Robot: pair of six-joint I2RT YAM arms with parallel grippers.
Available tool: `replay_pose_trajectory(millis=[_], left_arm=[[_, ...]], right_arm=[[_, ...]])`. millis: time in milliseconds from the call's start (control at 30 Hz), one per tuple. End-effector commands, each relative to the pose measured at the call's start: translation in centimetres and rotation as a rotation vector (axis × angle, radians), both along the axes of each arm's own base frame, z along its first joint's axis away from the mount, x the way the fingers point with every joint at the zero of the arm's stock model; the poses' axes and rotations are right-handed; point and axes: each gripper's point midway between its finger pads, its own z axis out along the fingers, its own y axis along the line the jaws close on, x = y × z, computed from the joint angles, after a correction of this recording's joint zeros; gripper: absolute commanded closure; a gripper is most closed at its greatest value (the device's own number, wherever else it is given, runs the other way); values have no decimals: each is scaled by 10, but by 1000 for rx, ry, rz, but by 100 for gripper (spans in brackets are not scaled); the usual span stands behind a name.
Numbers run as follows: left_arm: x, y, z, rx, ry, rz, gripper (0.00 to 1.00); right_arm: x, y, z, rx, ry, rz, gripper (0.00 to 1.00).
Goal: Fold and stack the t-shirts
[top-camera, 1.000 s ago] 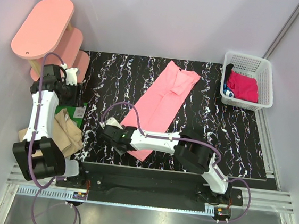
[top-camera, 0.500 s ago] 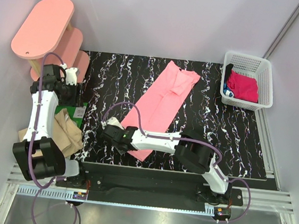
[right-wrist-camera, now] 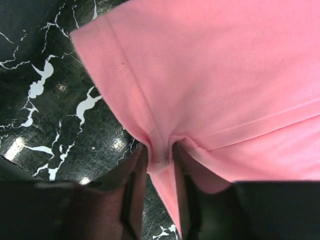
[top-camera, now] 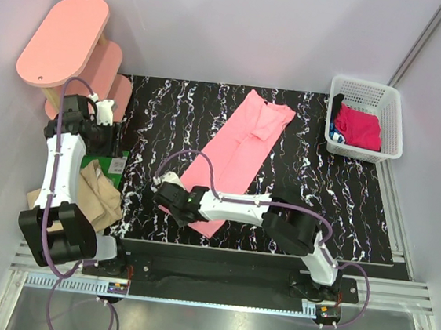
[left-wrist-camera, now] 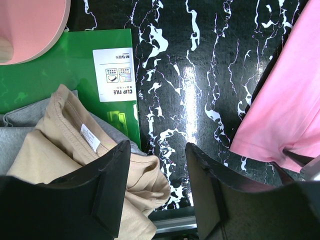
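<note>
A light salmon-pink t-shirt [top-camera: 242, 147], folded into a long strip, lies diagonally across the middle of the black marble table [top-camera: 336, 193]. My right gripper [top-camera: 172, 200] is at the strip's near left corner. In the right wrist view it [right-wrist-camera: 160, 160] is shut on a pinched fold of the pink hem [right-wrist-camera: 210, 75]. A tan-beige t-shirt [top-camera: 95, 191] lies crumpled at the left, and also shows in the left wrist view [left-wrist-camera: 60, 145]. My left gripper [top-camera: 103, 121] hovers above it, open and empty [left-wrist-camera: 157, 185]. A magenta-red t-shirt [top-camera: 359, 126] lies in the basket.
A white lattice basket [top-camera: 389, 124] stands at the table's far right. Pink oval shelf boards [top-camera: 64, 38] stand at the far left. A green clip-file folder [left-wrist-camera: 75, 65] and grey cloth [left-wrist-camera: 15, 135] lie under the tan shirt.
My right gripper has closed on the pink hem. The left arm has not moved.
</note>
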Motion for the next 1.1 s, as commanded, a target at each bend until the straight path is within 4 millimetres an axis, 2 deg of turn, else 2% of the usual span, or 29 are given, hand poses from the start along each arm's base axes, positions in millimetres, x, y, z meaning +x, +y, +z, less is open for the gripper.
replay_pose_trajectory(millis=[0, 167, 233, 300, 400, 533, 633, 833, 867, 1067], left_arm=[[9, 6, 21, 34, -80, -5, 47], [8, 8, 21, 39, -80, -2, 47], [8, 7, 21, 38, -79, -3, 47], [9, 7, 22, 35, -79, -1, 47], [8, 7, 22, 37, -81, -2, 47], [8, 7, 22, 36, -82, -4, 47], [8, 7, 22, 36, -82, -6, 47], [6, 6, 16, 30, -68, -12, 47], [6, 7, 16, 30, -68, -9, 47], [4, 7, 17, 31, -74, -12, 46]], right_arm=[[-42, -70, -75, -262, 233, 14, 77], [-47, -65, -71, -245, 261, 21, 87], [-46, -66, -67, -250, 257, 23, 97], [-44, -69, -61, -266, 244, 17, 100], [-41, -70, -44, -306, 189, 48, 100], [-52, -72, -28, -363, 151, 97, 100], [-67, -66, -21, -354, 162, 134, 100], [-80, -50, 0, -321, 155, 162, 100], [-83, -43, 7, -303, 147, 175, 100], [-90, -35, 44, -266, 119, 204, 100]])
